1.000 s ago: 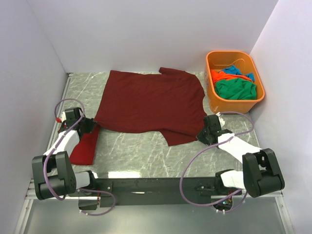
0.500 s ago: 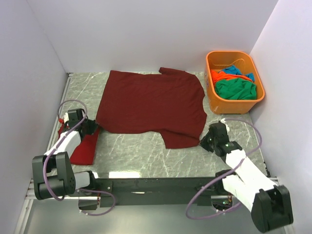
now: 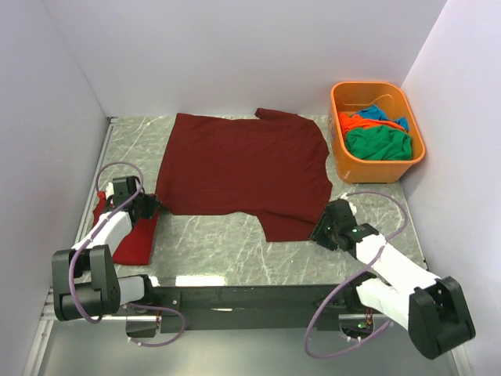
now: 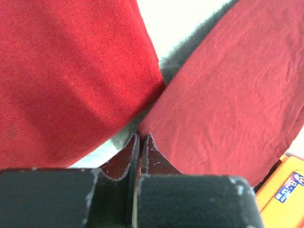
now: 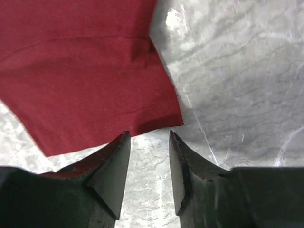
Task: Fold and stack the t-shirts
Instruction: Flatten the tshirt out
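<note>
1. Grey marbled table [image 3: 219,251]: a dark maroon cloth t-shirt [image 3: 243,168] lies spread flat mid-table.
2. Left fingers [image 4: 126,161] are shut at its near-left corner. Whether they hold cloth is unclear, so it may slip.
3. Right fingers [image 5: 111,166] are half-open and empty, just short of the hem — they may pinch nothing.

An orange plastic tub [image 3: 374,170] stands at the far right corner of the grey marbled table [image 3: 211,243], near the right wall. Plain white walls [image 3: 235,55] close in the table on three sides. The left wrist view catches a blue-and-white label [image 4: 288,186] on the tub's side
</note>
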You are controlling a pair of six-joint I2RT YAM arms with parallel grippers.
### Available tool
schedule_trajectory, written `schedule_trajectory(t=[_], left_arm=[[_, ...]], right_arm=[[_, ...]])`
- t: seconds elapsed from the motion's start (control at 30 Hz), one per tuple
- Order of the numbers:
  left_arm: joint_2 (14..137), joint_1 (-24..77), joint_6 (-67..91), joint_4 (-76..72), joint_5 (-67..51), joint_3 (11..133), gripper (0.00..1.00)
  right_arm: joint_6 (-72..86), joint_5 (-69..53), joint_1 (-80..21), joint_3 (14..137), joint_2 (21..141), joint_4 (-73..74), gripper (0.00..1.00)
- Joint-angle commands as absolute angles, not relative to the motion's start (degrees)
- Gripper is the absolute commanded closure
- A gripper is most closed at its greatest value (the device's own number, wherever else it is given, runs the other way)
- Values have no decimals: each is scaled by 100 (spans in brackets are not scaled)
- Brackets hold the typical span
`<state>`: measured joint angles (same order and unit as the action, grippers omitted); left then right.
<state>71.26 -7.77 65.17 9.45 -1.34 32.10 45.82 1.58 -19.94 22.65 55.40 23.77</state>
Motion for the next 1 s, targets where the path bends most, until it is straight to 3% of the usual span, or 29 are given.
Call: schedule_trajectory(t=[0.0,0.43,0.57,0.8,0.9,0.97], left_arm=[[6952,-747,6407,1028,-18,3375,99],[6935,-730,6416,914,-141,3322,99],[6935,-729,6407,897,-158,3331,99],[7005,-729,6416,835,-229,3313,99],[6970,-738,6399,879,-211,3322,99],[6926,-729,6381,923,-185,3331,99]], right_arm=[[4789,693,-2171,2417,5739,2215,53],[5150,1801,-2338,2496,5889,2425,50],[5150,1811,-2347,2417,5739,2373,50],[5106,1635,-2495,2628,6502,2066,50],[5177,1600,-2645,2637,6627,2004,54],[5212,1556,-2680,2602,6566,2004,65]])
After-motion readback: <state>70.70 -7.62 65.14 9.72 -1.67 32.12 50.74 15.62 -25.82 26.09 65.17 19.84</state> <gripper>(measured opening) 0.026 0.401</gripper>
